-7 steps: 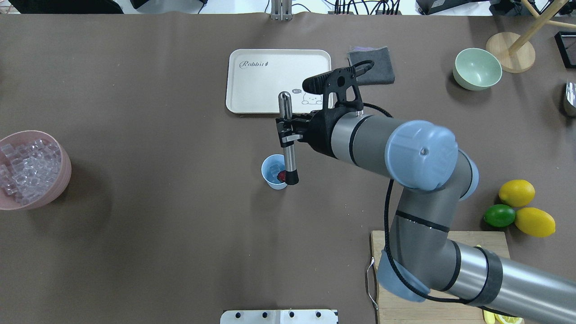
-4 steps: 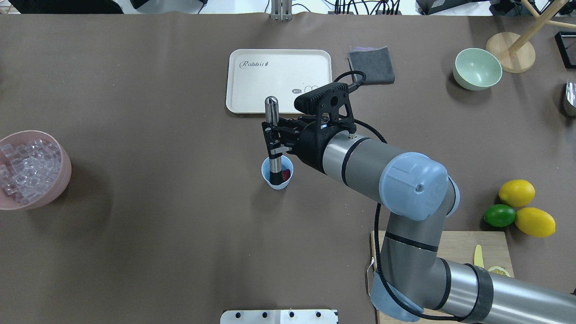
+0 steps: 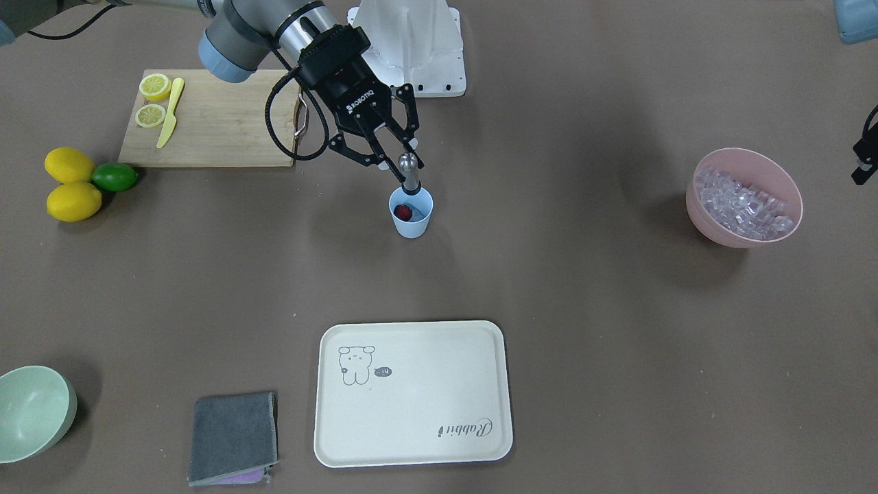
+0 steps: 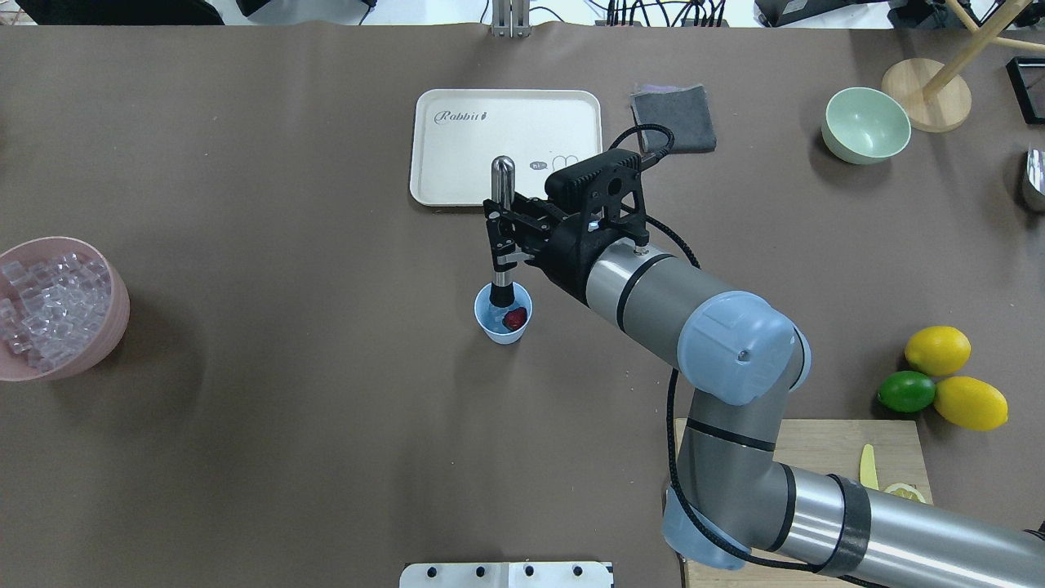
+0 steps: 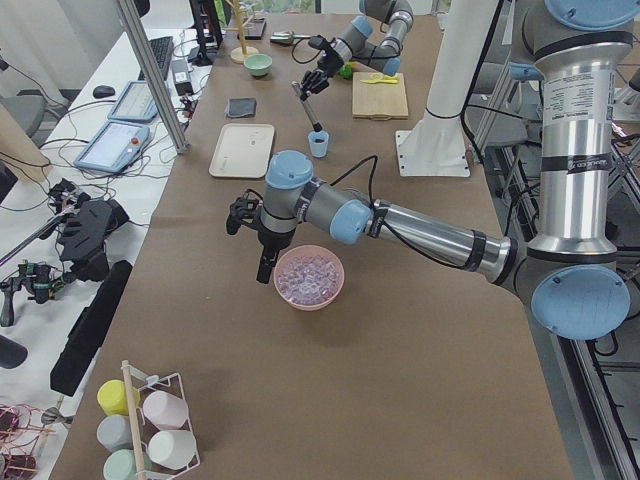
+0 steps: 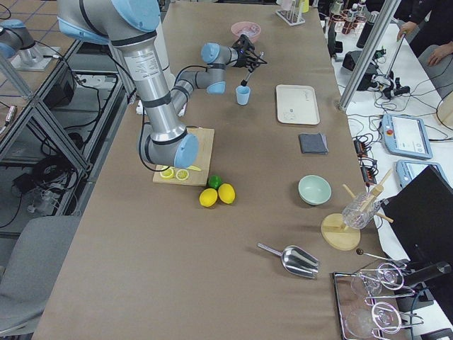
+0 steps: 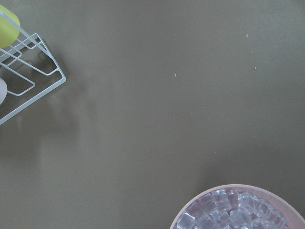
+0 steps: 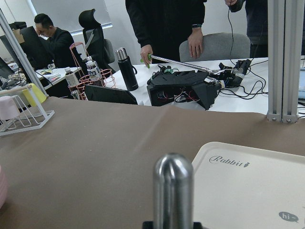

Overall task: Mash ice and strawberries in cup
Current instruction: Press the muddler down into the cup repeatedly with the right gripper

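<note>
The light-blue cup stands mid-table, in front of the cream tray. Inside it lies a red strawberry, also seen in the front-facing view. Any ice in the cup is too faint to make out. My right gripper is shut on a steel muddler, whose black tip hovers just above the cup. The muddler's rounded top shows low in the right wrist view. More ice fills the pink bowl at the far left. My left gripper hovers next to that bowl; I cannot tell its state.
The cream tray and a grey cloth lie behind the cup. At the right are a mint bowl, two lemons and a lime, and a cutting board with a knife. A wire cup rack is near the left arm.
The right gripper carried the muddler left from the cup's right rim and down into the cup. It has since shifted slightly, uncovering the strawberry. The left arm and pink bowl have not moved.
</note>
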Controlling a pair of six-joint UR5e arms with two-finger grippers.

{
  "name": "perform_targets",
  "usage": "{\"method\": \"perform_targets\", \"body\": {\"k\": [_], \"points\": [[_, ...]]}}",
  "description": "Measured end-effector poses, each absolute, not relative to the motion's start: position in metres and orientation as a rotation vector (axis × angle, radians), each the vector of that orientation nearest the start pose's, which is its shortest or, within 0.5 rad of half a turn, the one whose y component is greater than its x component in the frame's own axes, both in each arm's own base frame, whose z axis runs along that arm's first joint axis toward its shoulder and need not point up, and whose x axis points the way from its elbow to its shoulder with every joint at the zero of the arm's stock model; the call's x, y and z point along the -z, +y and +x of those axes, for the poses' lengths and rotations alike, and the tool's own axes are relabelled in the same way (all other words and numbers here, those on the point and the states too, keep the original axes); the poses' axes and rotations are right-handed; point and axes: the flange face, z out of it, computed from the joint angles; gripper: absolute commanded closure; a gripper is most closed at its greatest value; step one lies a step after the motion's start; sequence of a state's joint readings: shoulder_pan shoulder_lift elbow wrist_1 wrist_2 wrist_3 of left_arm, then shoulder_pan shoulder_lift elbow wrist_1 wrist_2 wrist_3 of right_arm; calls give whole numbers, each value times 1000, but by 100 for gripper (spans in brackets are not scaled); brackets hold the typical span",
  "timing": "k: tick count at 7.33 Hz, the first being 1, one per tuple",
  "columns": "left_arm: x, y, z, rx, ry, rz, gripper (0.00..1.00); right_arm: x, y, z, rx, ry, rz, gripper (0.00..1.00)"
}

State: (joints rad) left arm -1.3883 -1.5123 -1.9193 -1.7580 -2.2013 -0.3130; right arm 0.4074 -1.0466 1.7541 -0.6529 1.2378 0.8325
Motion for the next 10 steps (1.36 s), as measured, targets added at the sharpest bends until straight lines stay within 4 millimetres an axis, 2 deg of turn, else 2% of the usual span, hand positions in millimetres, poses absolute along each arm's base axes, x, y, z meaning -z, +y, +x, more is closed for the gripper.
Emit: {"method": "perform_targets", "body": {"k": [3,5,6,7,10], "points": [[-500,-481,13,-25,712,294,3,-196,-388,-513,-7,-1201,1071,100],[-500,-480,12,-24,712,295,3,-200,-384,-522,1,-1197,1063,100],[-501,-479,11,-22,711,294,3,-194,-384,-523,0,-1205,1066,100],[-502,-476,9,-18,710,292,3,-178,-384,-522,-5,-1226,1077,100],[-503,-473,8,-16,710,291,3,-143,-381,-505,-17,-1259,1098,100]]}}
